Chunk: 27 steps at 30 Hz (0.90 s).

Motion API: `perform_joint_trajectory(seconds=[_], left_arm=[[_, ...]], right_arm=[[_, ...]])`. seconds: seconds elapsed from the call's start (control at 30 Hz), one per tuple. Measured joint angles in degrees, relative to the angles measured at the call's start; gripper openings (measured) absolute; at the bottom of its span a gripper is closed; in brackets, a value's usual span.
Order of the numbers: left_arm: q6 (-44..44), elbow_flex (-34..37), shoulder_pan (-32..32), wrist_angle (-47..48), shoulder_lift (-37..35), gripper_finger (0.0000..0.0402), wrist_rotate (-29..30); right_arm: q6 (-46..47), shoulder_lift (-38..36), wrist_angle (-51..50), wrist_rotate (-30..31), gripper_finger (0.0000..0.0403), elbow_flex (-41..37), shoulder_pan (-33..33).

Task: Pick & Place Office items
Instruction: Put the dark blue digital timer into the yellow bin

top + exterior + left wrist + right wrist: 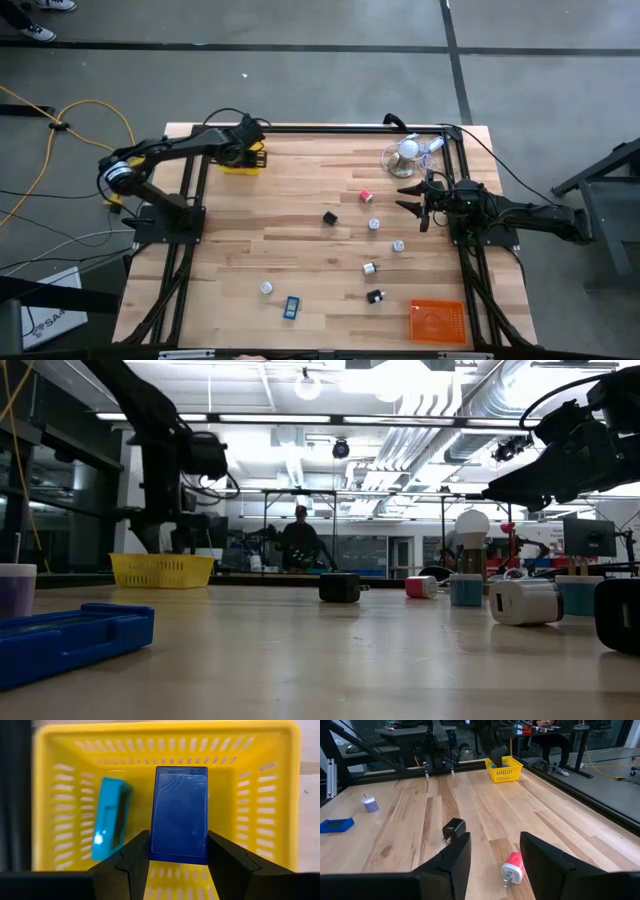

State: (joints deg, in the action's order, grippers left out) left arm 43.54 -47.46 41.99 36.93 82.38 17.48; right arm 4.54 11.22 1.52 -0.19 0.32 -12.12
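wooden table (300, 250); left gripper (177, 862) clamps blue block (180, 812) over yellow tray (260, 785); right gripper (495, 857) apart.

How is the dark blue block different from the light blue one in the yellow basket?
The dark blue block sits between the left gripper's jaws, above the yellow basket; the teal block lies inside the basket, touched by nothing. The dark one shows a broad flat face square to the camera; the teal one is tilted and looks narrower. Both are blue, boxy pieces.
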Motion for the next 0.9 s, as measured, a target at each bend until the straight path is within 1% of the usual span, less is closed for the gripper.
perform_joint_trajectory(seconds=[0.2,0.9], left_arm=[[-1.5,0.0,0.4,-2.5,2.9,0.0166,-0.5],[-1.7,0.0,0.4,-2.7,3.0,0.0166,-1.3]], right_arm=[[0.0,0.0,0.0,0.0,0.0158,0.0,0.0],[0.0,0.0,0.0,0.0,0.0158,0.0,0.0]])
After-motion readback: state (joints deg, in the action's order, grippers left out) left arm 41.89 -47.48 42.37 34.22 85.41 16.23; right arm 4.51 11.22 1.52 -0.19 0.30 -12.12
